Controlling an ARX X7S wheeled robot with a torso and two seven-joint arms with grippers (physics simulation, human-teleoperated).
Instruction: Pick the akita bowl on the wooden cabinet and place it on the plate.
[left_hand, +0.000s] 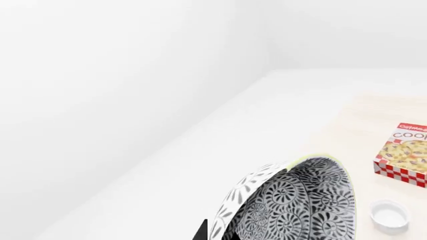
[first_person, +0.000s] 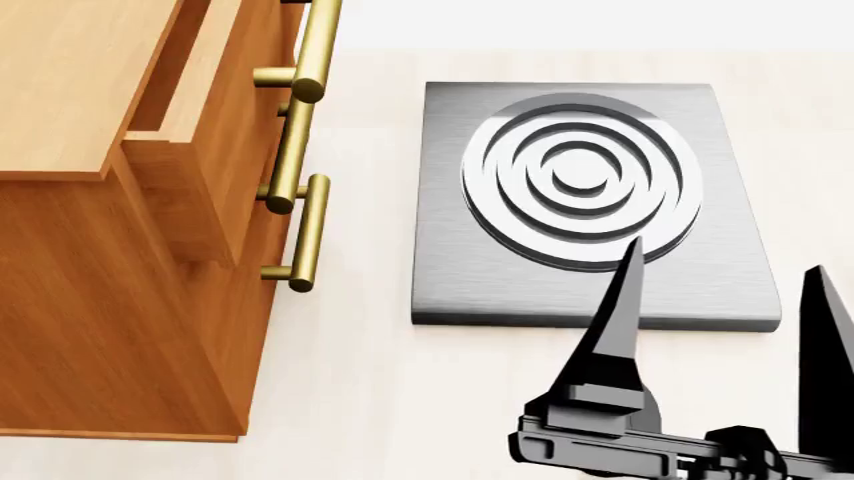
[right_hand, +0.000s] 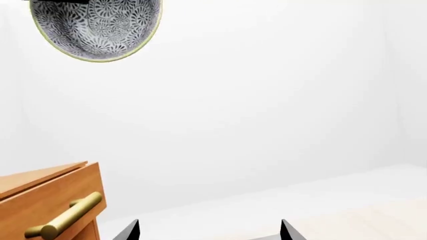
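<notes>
The akita bowl (left_hand: 300, 205), white with a dense dark-grey floral pattern, is tilted on its side in the left wrist view. My left gripper (left_hand: 219, 231) is shut on its rim, one dark fingertip outside the wall and one inside. In the right wrist view the akita bowl (right_hand: 93, 27) hangs high in the air, above the level of the wooden cabinet (right_hand: 47, 200). The wooden cabinet (first_person: 80, 300) fills the left of the head view. My right gripper (first_person: 721, 262) stands open and holds nothing; in its own view the right gripper (right_hand: 210, 229) faces the white wall. The plate is out of view.
A grey square burner slab (first_person: 454, 280) with raised concentric rings lies right of the cabinet, just beyond my right gripper. Brass bar handles (first_person: 310, 230) stick out from the drawers. A red-checked cookie box (left_hand: 403, 160) and a small white cup (left_hand: 389, 216) sit on the pale table.
</notes>
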